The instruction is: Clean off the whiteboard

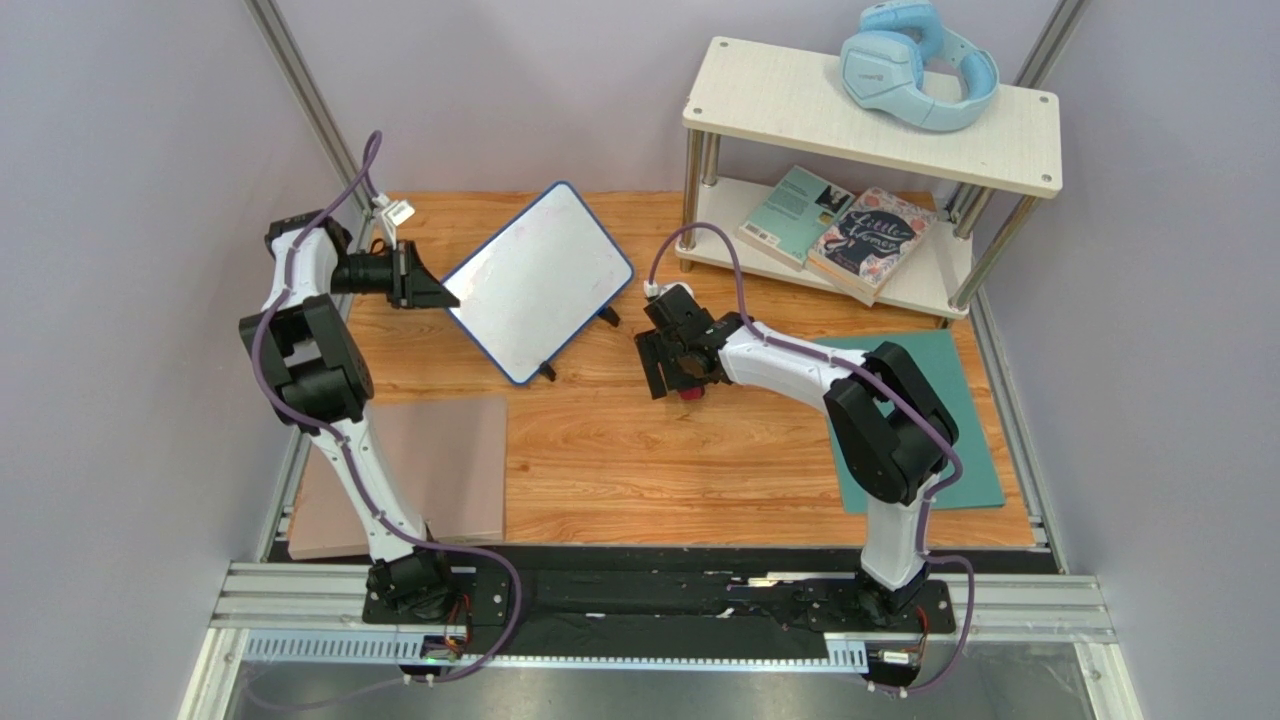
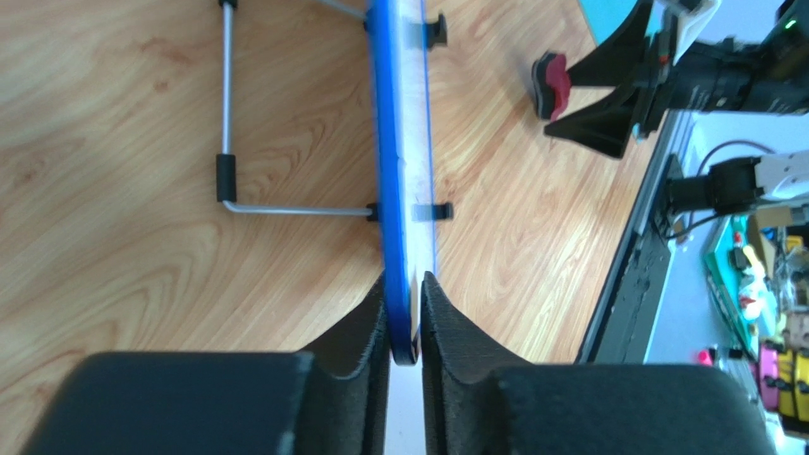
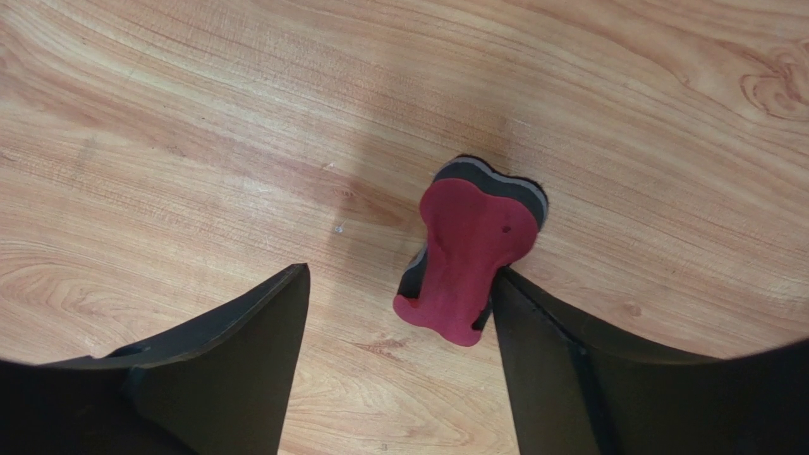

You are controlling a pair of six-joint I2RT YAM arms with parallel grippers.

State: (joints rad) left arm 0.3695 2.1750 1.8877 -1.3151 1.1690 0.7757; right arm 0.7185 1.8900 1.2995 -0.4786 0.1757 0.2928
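The whiteboard (image 1: 538, 278), white with a blue frame, stands tilted on its stand at the back left of the wooden table; its face shows no writing. My left gripper (image 1: 448, 293) is shut on its left edge. In the left wrist view the blue frame (image 2: 399, 142) runs edge-on between my left gripper's (image 2: 404, 280) pads. My right gripper (image 1: 669, 368) is open, low over the table to the board's right. A red eraser (image 3: 470, 251) lies on the wood between the jaws, touching the right finger (image 3: 560, 351). The eraser also shows in the top view (image 1: 690, 392).
A pinkish-brown mat (image 1: 436, 473) lies at the front left and a teal mat (image 1: 962, 435) at the right. A white two-tier shelf (image 1: 781, 98) at the back right holds blue headphones (image 1: 917, 60) and two books (image 1: 842, 225). The board's wire stand (image 2: 228, 142) rests behind it.
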